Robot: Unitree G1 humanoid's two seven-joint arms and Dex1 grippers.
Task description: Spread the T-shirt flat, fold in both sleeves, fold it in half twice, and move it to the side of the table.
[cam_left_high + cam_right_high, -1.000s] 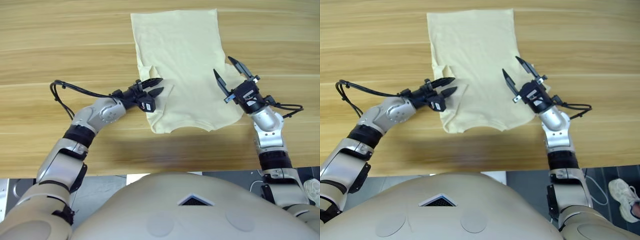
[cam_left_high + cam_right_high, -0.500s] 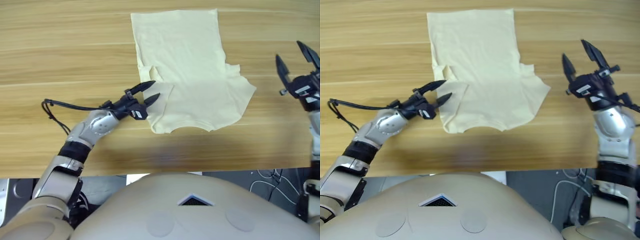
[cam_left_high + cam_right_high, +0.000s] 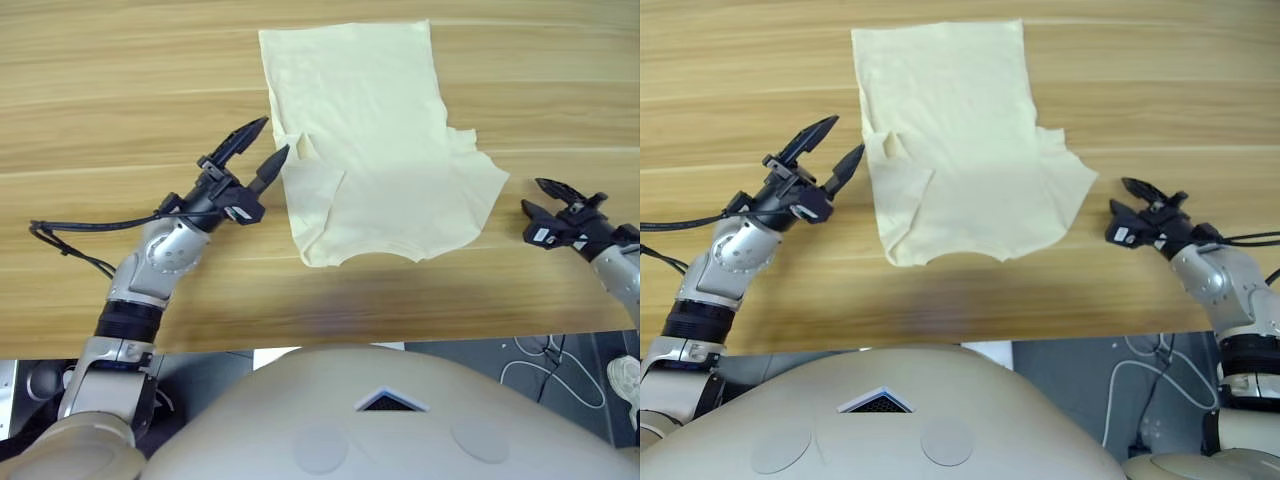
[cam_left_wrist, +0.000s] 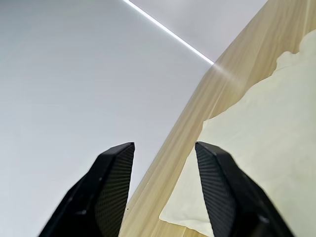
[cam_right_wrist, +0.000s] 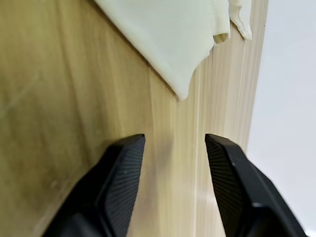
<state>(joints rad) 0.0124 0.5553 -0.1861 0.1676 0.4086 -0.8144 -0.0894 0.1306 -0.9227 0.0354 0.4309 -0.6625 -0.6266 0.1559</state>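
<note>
Your pale yellow fabric T-shirt lies flat on the light wooden plank table. It sits in the upper centre of the left eye frame, collar toward the bottom edge. Its left sleeve is already folded onto the body. The right sleeve juts out toward the right of the frame, so that fold looks like your next job. Your left claw hovers left of the shirt, just beside the folded edge. Its fingers are spread and empty, tilted up off the cloth, which I'd judge keeps it out of the way. Your right claw sits low at the right edge, fingers parted with nothing between them. It is aimed at the sleeve's tip, near but apart, a sensible line for pinching it.
</note>
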